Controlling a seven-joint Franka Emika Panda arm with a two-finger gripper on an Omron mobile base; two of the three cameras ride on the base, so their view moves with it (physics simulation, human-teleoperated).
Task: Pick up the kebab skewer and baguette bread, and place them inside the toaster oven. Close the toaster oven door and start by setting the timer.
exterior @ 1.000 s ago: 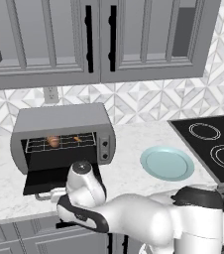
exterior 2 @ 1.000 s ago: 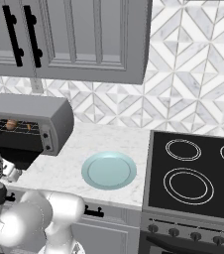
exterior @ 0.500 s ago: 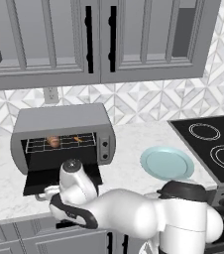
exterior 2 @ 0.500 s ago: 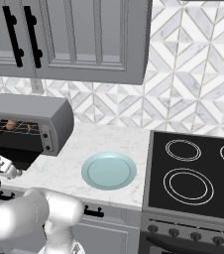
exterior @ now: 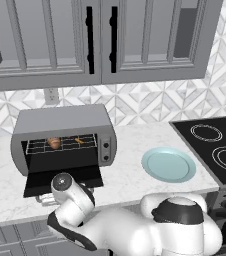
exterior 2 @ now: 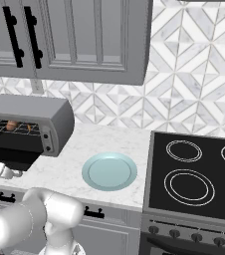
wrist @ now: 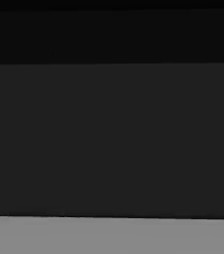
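At the left of the left base view, the golden-brown oblong baguette bread (exterior: 54,142) and the thin kebab skewer (exterior: 79,141) already lie on the wire rack inside the boxy grey toaster oven (exterior: 65,135). Its drop-down door (exterior: 62,181) is open, so closing it and setting the timer are left. The gripper sits low by the door's front edge, hidden, so I cannot tell its state.

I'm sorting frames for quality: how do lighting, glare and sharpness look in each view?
Left base view: even, flat lighting, no glare; the toaster oven interior is dark but the food on the rack reads clearly. Right base view: equally sharp, the plate shadowless. Hand view: nearly uniform dark grey, no detail to judge.
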